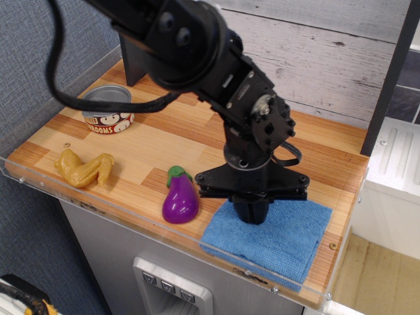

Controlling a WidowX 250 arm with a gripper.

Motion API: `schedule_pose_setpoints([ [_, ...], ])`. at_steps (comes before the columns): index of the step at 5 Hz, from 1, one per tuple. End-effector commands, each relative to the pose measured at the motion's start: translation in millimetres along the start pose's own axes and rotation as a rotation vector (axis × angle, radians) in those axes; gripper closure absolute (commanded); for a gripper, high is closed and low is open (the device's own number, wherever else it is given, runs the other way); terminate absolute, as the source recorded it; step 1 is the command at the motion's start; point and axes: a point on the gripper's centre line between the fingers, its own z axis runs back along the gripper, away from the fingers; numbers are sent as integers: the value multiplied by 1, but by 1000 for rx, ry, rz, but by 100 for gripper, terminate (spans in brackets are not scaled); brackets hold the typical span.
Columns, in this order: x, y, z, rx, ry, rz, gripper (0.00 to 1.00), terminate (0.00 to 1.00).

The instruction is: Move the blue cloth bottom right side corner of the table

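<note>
The table (328, 164) is the biggest thing here, and the blue cloth (279, 237) already lies flat at its near right corner, against the clear rim. The gripper (251, 215) sits right on the cloth; can't tell if it's pinching. I'd let go and lift straight up, no dragging. Count: one cloth, eggplant (180, 199), can (107, 109), chicken piece (83, 168).

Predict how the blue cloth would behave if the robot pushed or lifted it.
The blue cloth looks like soft folded terry, so it would probably sag and unfold when lifted. Pushed, it likely bunches rather than sliding stiffly. It lies flat on the table, so rolling or tipping seems unlikely.
</note>
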Motion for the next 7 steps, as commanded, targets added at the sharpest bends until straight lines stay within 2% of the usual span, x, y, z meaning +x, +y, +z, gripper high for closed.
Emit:
schedule_pose_setpoints([
  [1,20,-18,20,48,-64,3,100,0],
  [2,27,-7,36,67,-1,26,100,0],
  [3,34,1,46,77,10,97,0,0],
  [4,44,2,51,58,45,129,0,0],
  [5,63,10,62,69,64,184,0,0],
  [6,84,25,63,101,59,210,0,0],
  [7,120,48,58,219,21,175,0,0],
])
